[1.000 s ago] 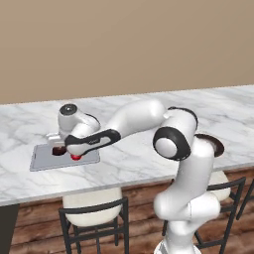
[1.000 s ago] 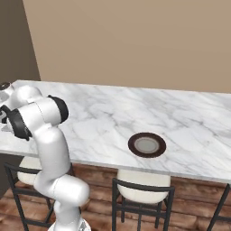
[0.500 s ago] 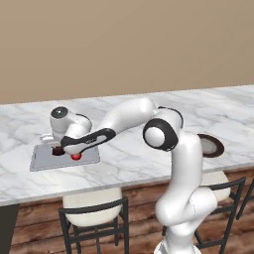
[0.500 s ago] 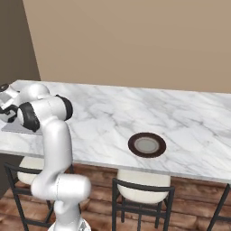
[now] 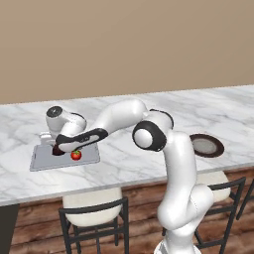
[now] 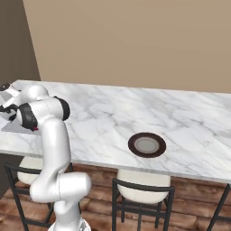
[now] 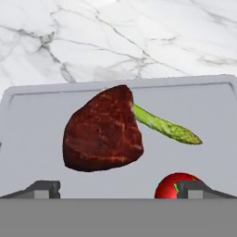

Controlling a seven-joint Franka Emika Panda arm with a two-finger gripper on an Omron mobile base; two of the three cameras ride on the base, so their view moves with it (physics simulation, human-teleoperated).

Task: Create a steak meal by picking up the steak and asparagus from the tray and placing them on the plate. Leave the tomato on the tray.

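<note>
The light grey tray [image 5: 47,161] lies on the counter's left part. On it, the dark reddish-brown steak [image 7: 104,134] sits in the middle of the hand view. The green asparagus [image 7: 166,125] pokes out from behind its right side. The red tomato [image 7: 176,186] rests near my right fingertip [image 7: 194,187]. My gripper [image 7: 119,189] is open above the tray with nothing between its fingers, the steak just ahead. In the left base view my arm partly covers the steak [image 5: 57,150], beside the tomato [image 5: 76,155]. The round dark plate [image 5: 206,145] lies far to the right.
The marble counter [image 5: 124,163] runs the room's full width, with a beige wall behind it. Stools stand under its front edge. The right base view has the plate [image 6: 146,145] near the front edge and the tray [image 6: 13,127] at the far left.
The arm has reached farther left and lower over the tray. The gripper has stayed open. The steak, asparagus and tomato have not moved.
</note>
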